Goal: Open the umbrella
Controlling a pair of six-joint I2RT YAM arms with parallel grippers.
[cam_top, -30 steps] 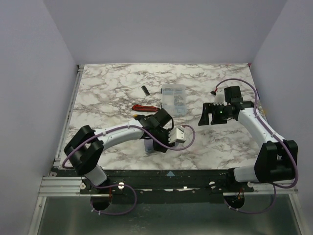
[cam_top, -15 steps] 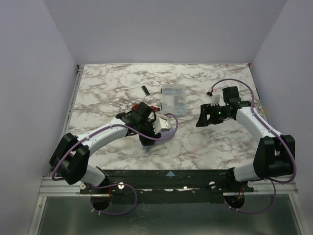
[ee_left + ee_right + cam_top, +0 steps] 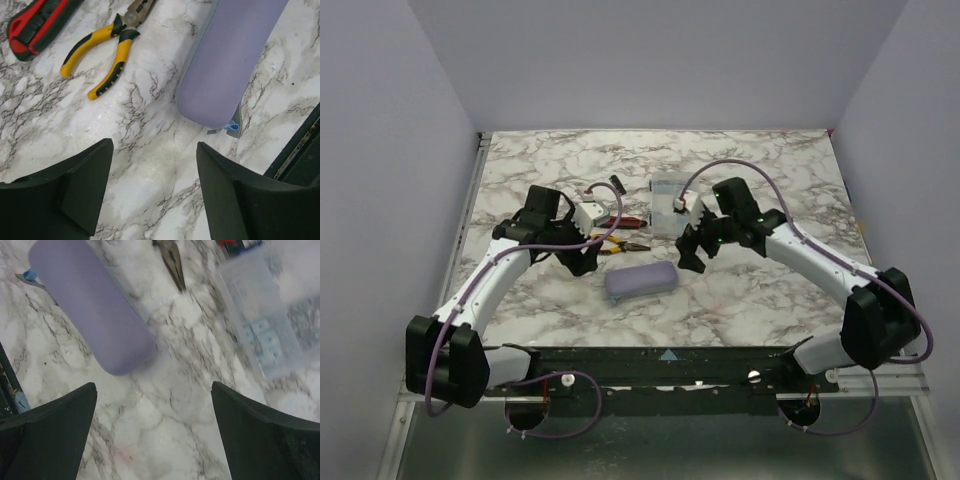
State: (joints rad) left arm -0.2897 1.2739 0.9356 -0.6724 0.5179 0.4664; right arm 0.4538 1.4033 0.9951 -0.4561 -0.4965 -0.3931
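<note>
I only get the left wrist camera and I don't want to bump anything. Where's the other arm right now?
Observer: The right gripper hangs open by the right end of the umbrella, not touching it.
Operator: Is there stuff over there that I can't see?
Observer: Yes, a clear plastic box sits farther back, just behind that gripper.
Operator: My picture cuts the umbrella off. What's the rest like?
Observer: From above it is a short closed bundle lying flat, roughly between the left gripper and the right one, and neither holds it.
</note>
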